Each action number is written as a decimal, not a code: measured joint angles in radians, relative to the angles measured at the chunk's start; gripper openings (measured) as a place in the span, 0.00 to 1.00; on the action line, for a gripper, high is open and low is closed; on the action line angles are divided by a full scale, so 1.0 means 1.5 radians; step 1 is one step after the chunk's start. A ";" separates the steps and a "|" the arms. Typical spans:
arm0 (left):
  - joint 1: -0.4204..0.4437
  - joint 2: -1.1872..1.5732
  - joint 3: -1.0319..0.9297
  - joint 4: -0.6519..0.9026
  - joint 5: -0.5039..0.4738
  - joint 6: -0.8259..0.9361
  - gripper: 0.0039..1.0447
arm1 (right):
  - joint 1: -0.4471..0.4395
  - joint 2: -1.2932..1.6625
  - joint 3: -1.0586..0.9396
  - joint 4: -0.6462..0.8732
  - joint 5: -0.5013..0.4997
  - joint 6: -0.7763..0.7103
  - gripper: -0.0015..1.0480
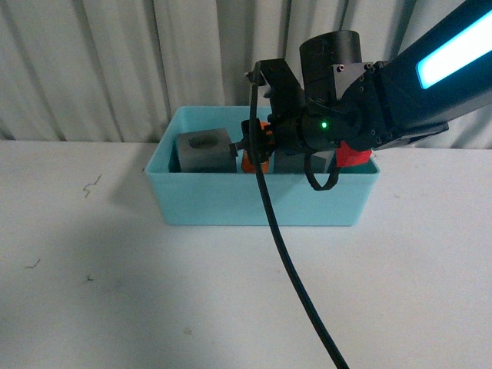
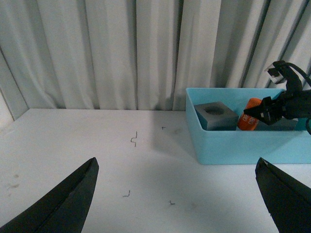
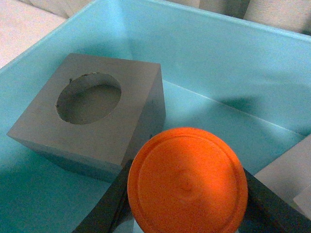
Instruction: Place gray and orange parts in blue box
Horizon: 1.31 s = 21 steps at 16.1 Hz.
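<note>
White curtains hang behind a white table [image 1: 115,292] where the blue box [image 1: 254,204] already holds the round-recess gray cube [image 1: 204,150] – the right gripper [image 3: 187,204], inside it, pinches the orange cylinder [image 3: 187,187] beside that cube, unreleased; the left gripper [image 2: 177,204] hangs spread, empty.

A white table [image 1: 115,292] with small dark scuff marks [image 1: 91,186] fills the near scene; pleated pale grey curtains [image 1: 115,69] hang along its far edge, and soft shadow falls across the left side
</note>
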 joint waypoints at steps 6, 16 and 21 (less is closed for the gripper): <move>0.000 0.000 0.000 0.000 0.000 0.000 0.94 | 0.003 0.002 -0.020 0.028 -0.003 0.009 0.93; 0.000 0.000 0.000 0.000 0.000 0.000 0.94 | -0.003 -0.320 -0.387 0.181 0.090 -0.062 0.94; 0.000 0.000 0.000 0.000 0.000 0.000 0.94 | 0.011 -0.586 -0.715 0.235 0.275 -0.010 0.94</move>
